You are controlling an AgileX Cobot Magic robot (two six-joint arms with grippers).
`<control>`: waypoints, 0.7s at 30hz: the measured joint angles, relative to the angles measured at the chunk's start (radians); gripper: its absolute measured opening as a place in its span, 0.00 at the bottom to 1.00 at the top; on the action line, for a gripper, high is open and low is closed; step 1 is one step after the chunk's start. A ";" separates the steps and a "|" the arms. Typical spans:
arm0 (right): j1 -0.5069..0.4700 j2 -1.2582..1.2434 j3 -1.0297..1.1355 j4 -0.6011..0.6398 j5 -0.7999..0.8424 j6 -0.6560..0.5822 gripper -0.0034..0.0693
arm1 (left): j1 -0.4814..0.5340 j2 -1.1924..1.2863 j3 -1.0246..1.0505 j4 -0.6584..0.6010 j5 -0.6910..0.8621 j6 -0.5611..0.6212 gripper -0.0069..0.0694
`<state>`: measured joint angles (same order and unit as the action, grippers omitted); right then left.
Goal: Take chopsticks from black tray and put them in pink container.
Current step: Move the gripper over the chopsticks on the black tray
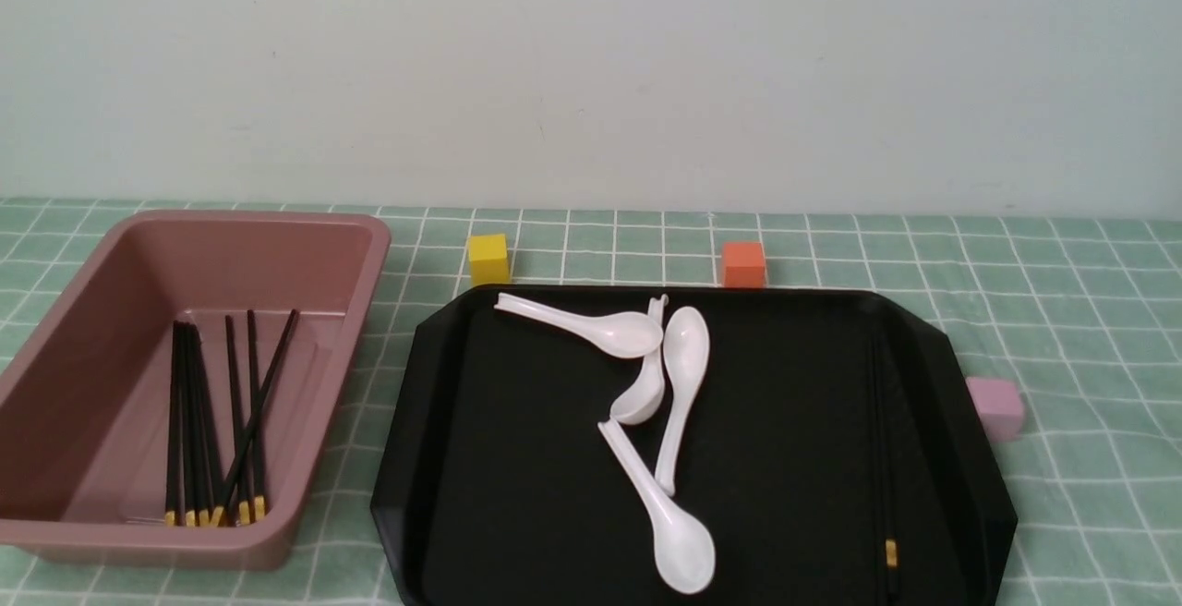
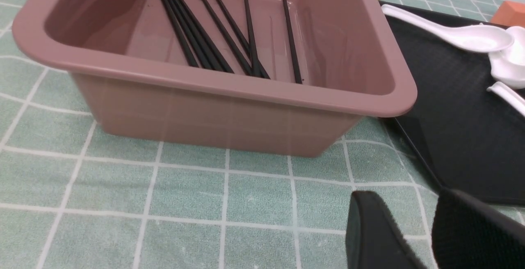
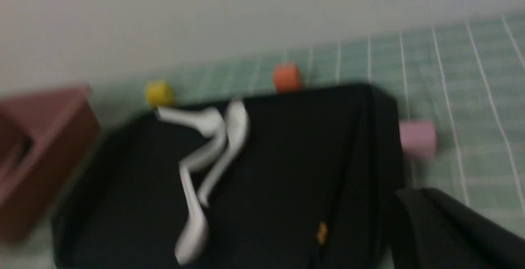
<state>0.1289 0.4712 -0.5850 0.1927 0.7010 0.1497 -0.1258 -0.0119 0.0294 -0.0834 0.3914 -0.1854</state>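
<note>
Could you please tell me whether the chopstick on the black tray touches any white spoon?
Apart: front view shows bare tray between chopstick and spoons.

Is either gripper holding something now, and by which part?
Nothing is held. The left gripper is open; the right gripper is shut, with nothing seen in it. One chopstick lies in the black tray.

Prob. lab bench, checked cloth (image 1: 1062,310), bare wall (image 1: 591,61)

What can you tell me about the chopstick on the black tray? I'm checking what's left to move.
The chopstick is very thin, black, with a short yellow band near the end nearest the camera. It lies flat on the black tray, beside its right rim, running front to back, clear of the white spoons.
</note>
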 joint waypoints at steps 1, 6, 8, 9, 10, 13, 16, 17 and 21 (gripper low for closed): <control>0.000 0.054 -0.026 -0.002 0.057 -0.017 0.03 | 0.000 0.000 0.000 0.000 0.000 0.000 0.40; 0.000 0.358 -0.089 0.082 0.207 -0.160 0.06 | 0.000 0.000 0.000 0.000 0.000 0.000 0.40; 0.000 0.485 -0.091 0.161 0.215 -0.252 0.10 | 0.000 0.000 0.000 0.000 0.000 0.000 0.40; 0.000 0.528 -0.091 0.188 0.215 -0.285 0.13 | 0.000 0.000 0.000 0.000 0.000 0.000 0.40; 0.001 0.582 -0.094 0.218 0.213 -0.323 0.16 | 0.000 0.000 0.000 0.000 0.000 0.000 0.40; 0.023 0.724 -0.119 0.249 0.204 -0.368 0.29 | 0.000 0.000 0.000 0.000 0.000 0.000 0.40; 0.076 0.838 -0.167 0.203 0.183 -0.317 0.36 | 0.000 0.000 0.000 0.000 0.000 0.000 0.40; 0.096 0.876 -0.189 0.176 0.165 -0.276 0.38 | 0.000 0.000 0.000 0.000 0.000 0.000 0.40; 0.200 0.998 -0.283 0.004 0.105 -0.067 0.39 | 0.000 0.000 0.000 0.000 0.000 0.000 0.40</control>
<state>0.3289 1.4695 -0.8676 0.1965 0.8057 0.0828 -0.1258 -0.0119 0.0294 -0.0834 0.3914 -0.1854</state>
